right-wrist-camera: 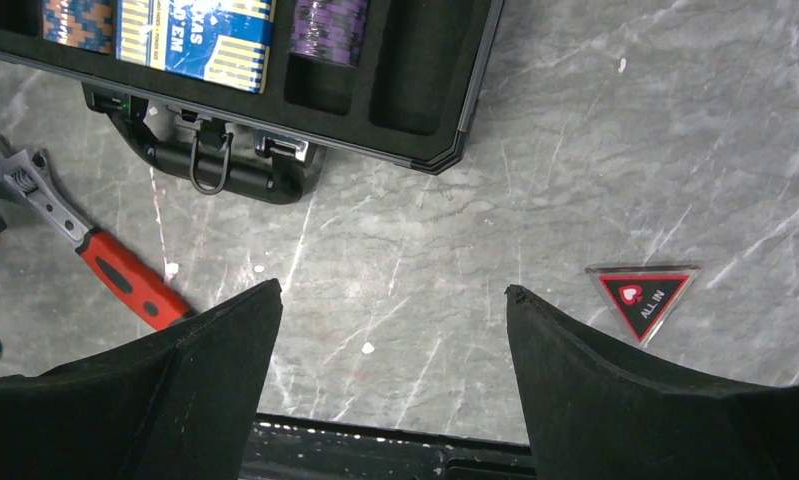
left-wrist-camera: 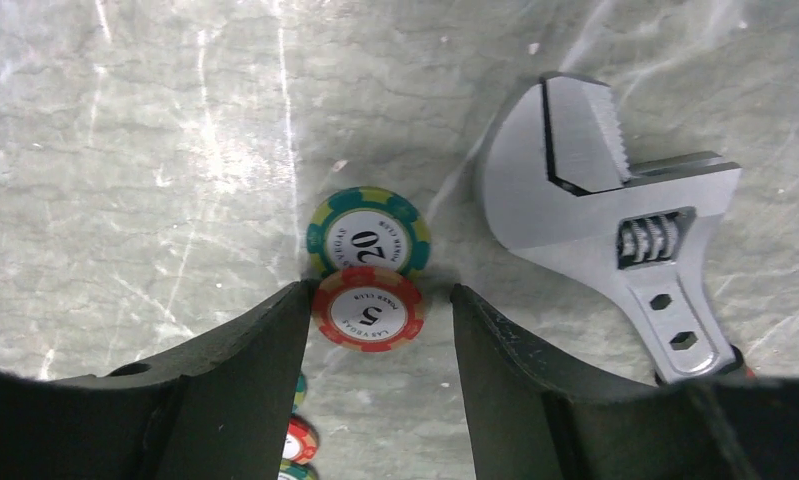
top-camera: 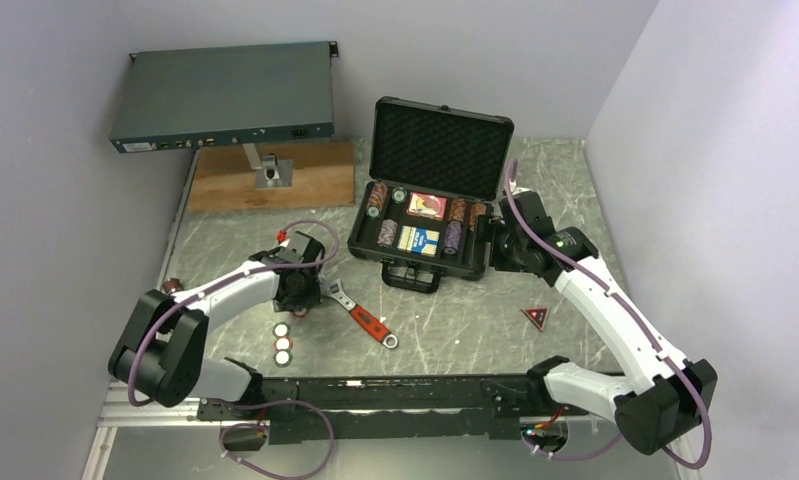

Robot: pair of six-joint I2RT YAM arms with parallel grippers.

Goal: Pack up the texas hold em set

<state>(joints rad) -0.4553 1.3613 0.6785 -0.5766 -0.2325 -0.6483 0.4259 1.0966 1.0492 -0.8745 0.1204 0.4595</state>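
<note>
The black case (top-camera: 430,140) lies open with striped chip stacks (top-camera: 378,198), a red deck (top-camera: 427,206) and a blue deck (top-camera: 419,240) in its foam. My left gripper (left-wrist-camera: 380,292) is open low over the table around a red "5" chip (left-wrist-camera: 367,308). The left finger (left-wrist-camera: 265,340) touches the chip and the right finger stands apart from it. A green "20" chip (left-wrist-camera: 368,235) lies against the red one. More loose chips (top-camera: 282,342) sit near the left arm. My right gripper (right-wrist-camera: 393,290) hangs open over bare table, left of the red triangle (right-wrist-camera: 643,295).
A red-handled wrench (top-camera: 360,312) lies just right of the left gripper, its jaw head (left-wrist-camera: 605,200) close to the chips. A dark-grey rack box (top-camera: 225,95) and a wooden board (top-camera: 270,175) are at the back left. The case handle (right-wrist-camera: 215,165) faces the arms.
</note>
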